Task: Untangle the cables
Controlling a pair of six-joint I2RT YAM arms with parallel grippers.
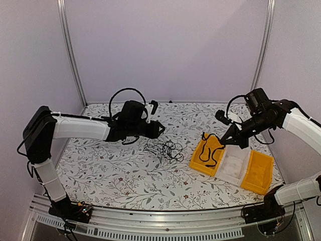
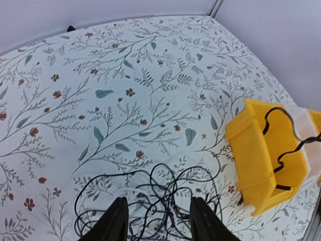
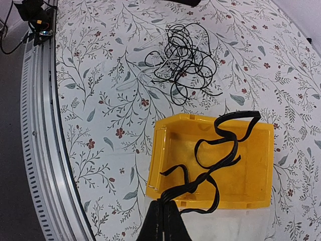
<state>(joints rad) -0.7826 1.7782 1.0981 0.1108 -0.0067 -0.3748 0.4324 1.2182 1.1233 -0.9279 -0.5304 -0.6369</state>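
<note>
- Cables are found in two places: one separate black cable (image 3: 220,155) at the bins on the right, and a cable tangle (image 1: 163,149) at mid-table.
- Nearest the arm bases, on the right side of the floral table (image 1: 100,165), three open bins are set side by side in a slanted row: a yellow bin (image 1: 199,161), a white bin (image 1: 233,163) and a second yellow bin (image 1: 258,173).
- The right gripper (image 3: 163,208) is held above the first yellow bin. Its fingers are pressed together on the black cable.
- From that grip the black cable is hung into the first yellow bin in several bends, with one loop raised to the bin's rim.
- Further in, the cable tangle is laid flat on the table just left of the bins, apart from them. It is made up of thin black cords in overlapping loops.
- The left gripper (image 2: 158,211) is positioned over the far side of the tangle, fingers partly open and nothing clamped between them. Contact with the cords has not been made.
</note>
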